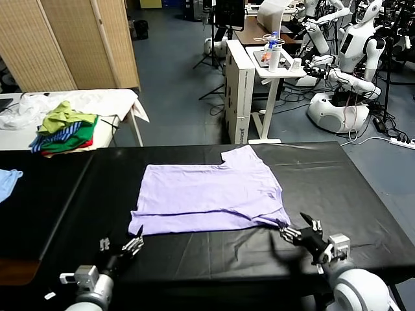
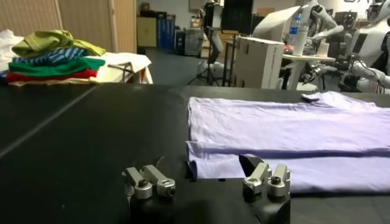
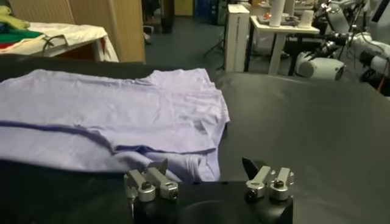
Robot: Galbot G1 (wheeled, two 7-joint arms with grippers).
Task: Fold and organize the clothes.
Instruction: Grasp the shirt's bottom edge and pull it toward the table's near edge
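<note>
- So the lavender T-shirt (image 1: 211, 194) is lying flat around the middle of the black tabletop (image 1: 350, 181), with its bottom hem side folded up once. You can see the doubled layer running along the edge of the shirt nearest the robot.
- Left end effector (image 1: 135, 243) sits low at the near edge of the tabletop, just off the shirt's near left corner. Fingers are spread apart, nothing in them.
- Right end effector (image 1: 303, 232) is at the near edge too, right by the shirt's near right corner. Fingers apart, also empty. The wrist view shows the cloth just in front of the fingertips, not pinched.
- My guess is one fold is in and the next is yet to come.
- Handling: this looks like thin, floppy, very light cloth. It won't hold any shape, it'll drape and sag the moment it's lifted, and the folded layers can slide over each other on that smooth black top.
- Where I'd grab: the two near corners of the folded edge, both layers pinched together, one corner per arm. Taking only the top layer would probably undo the fold.
- Lifting both sides evenly should keep it from twisting.
- Off to the far left there's a pile of green, yellow and red clothes (image 1: 65, 129) on a white side table (image 1: 120, 100), plus a light blue cloth (image 1: 8, 180) at the left edge. Not part of this.
</note>
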